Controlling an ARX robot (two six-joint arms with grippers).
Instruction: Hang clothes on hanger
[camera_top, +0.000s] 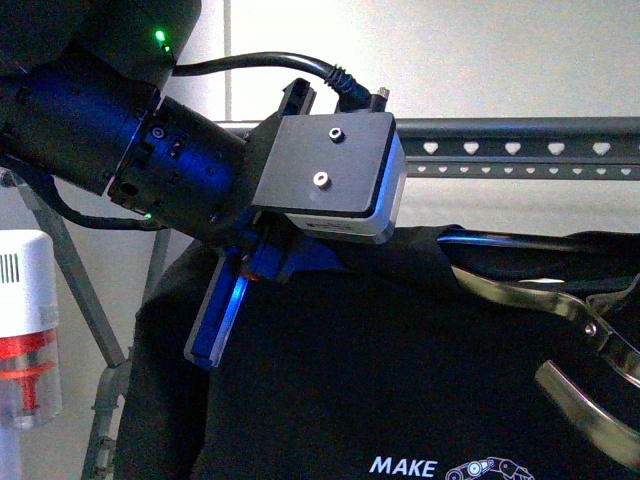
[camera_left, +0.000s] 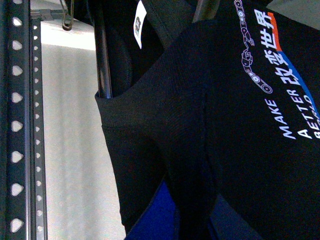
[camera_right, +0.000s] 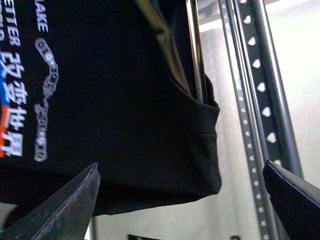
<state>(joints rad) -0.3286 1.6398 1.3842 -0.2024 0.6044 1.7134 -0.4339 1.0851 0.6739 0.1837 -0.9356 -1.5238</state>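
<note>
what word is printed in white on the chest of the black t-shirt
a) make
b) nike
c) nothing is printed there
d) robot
a: in the front view the white lettering low on the black T-shirt reads MAKE, and the left wrist view shows the same word.

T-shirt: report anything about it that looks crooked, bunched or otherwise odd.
The T-shirt is not lying smooth: the cloth by one sleeve is bunched and creased where the left gripper pinches it. Shiny curved metal bars also lie across its front, towards the right of the front view; what they are cannot be told.
</note>
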